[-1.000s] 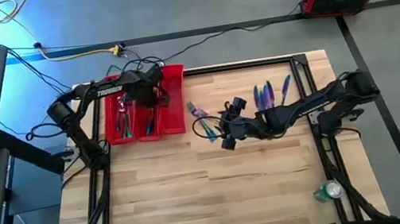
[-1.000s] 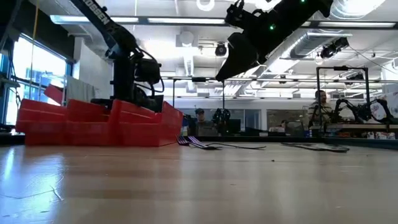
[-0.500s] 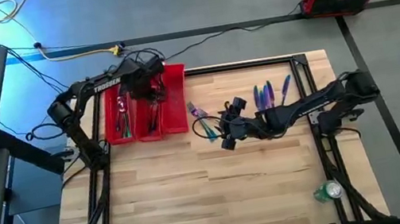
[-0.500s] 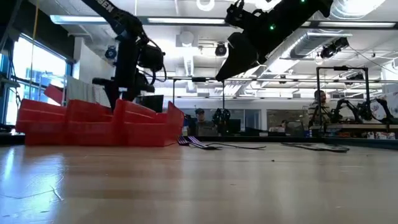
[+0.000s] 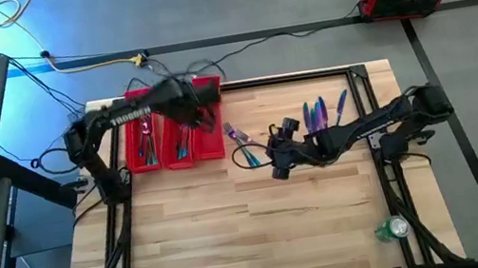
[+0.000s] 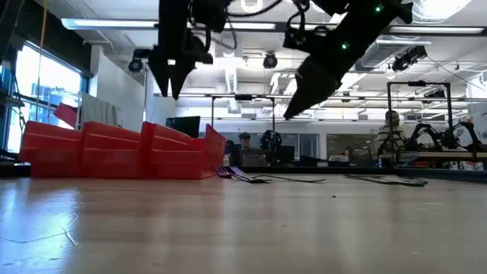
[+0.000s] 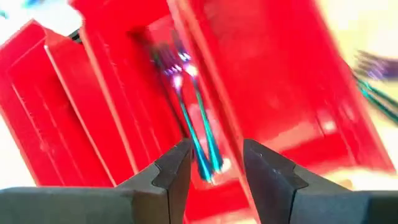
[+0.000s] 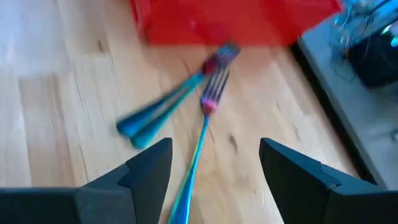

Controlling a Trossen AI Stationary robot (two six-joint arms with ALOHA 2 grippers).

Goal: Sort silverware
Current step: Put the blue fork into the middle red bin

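Silverware forks (image 8: 205, 106) on table beneath wide-open empty right gripper (image 8: 214, 171); left gripper (image 7: 214, 168) narrowly parted, empty, above red tray (image 5: 212, 143)

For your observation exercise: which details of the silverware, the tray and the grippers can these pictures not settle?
- Low view: red tray walls hide its contents.
- Left wrist view: motion blur; silverware in the tray cannot be counted.
- High view: loose pieces too small to name.
- Right wrist view: forks blurred; one cut by bottom edge.

I see a bright red tray (image 5: 210, 144) on my pale, streaky wood table (image 5: 235, 231). Forks (image 8: 202, 115) beside the tray shimmer teal, blue and pink-purple; spoons (image 5: 322, 111) farther from it look blue-violet.
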